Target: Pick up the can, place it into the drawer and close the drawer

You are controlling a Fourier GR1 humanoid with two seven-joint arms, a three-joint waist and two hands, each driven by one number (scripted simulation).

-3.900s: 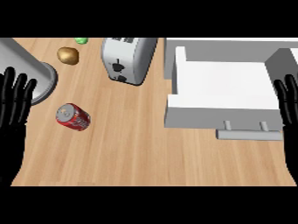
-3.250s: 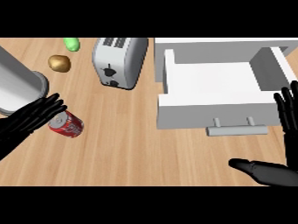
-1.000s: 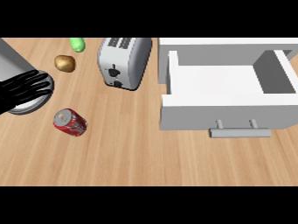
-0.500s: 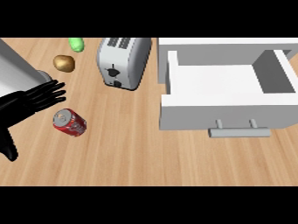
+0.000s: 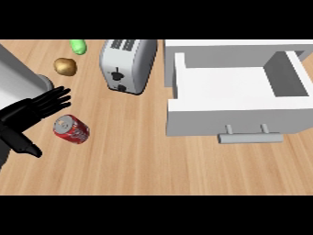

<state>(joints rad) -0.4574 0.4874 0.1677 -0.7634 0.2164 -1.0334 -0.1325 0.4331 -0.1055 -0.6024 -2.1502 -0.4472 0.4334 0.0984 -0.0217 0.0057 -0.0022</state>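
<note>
A red can [image 5: 72,129] stands upright on the wooden counter, left of centre. My left hand [image 5: 27,115] is just to the can's left, fingers straight and spread toward the upper right, thumb pointing down; it is open and holds nothing. The white drawer [image 5: 243,92] stands pulled open at the right, its inside bare, with a grey handle [image 5: 249,137] on its front. My right hand does not show.
A silver toaster [image 5: 126,66] stands behind the can, beside the drawer. A brown round item [image 5: 66,67] and a green one [image 5: 79,46] lie at the back left. A large grey-white cylinder [image 5: 6,75] rises at the left edge.
My left hand has come down and right from the left edge, closing in beside the can. The can and drawer have not moved.
</note>
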